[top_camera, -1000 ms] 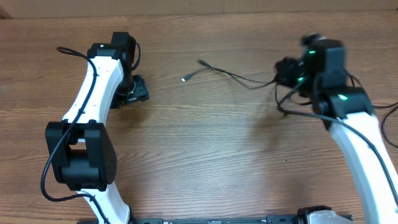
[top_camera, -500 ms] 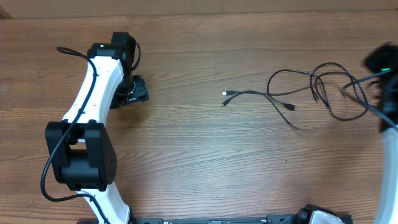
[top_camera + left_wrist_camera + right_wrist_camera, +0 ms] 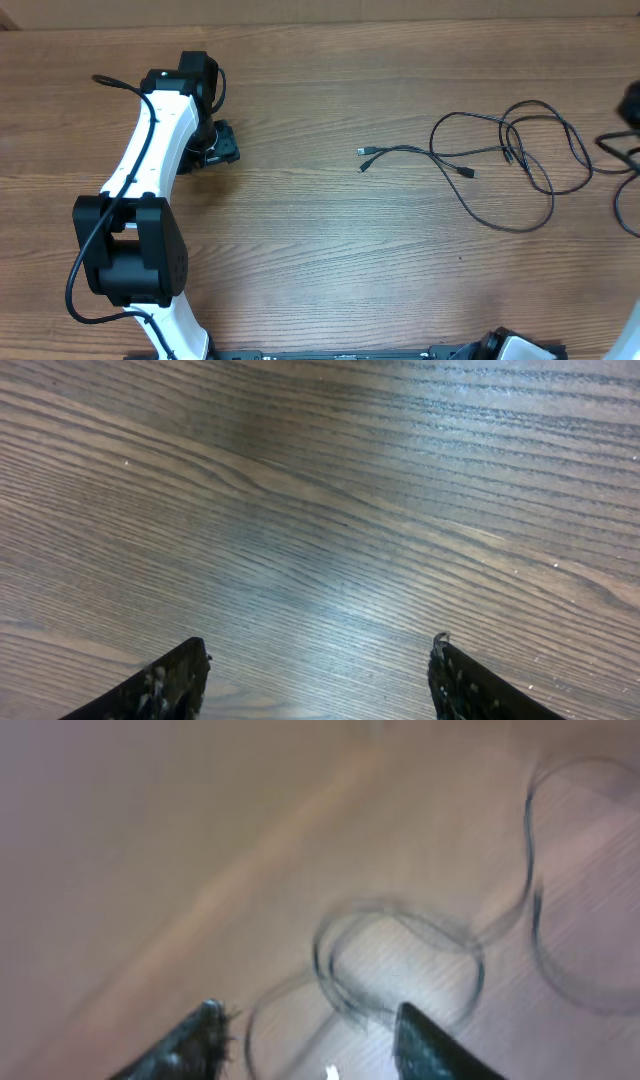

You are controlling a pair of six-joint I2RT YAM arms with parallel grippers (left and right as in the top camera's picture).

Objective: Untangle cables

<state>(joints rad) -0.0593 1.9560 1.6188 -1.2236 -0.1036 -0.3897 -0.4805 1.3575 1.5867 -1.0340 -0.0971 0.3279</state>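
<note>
Lying loose, cables (image 3: 508, 150) ahead of right end effector (image 3: 308, 1020) (open, not touching).

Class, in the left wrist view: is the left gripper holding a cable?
No, the left gripper is open over the table, gripping nothing.

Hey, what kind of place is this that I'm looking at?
Probably a robotics lab or test bench: a white-and-black robot arm stands at a plain wooden table, and thin black cables lie loose on it.
</note>
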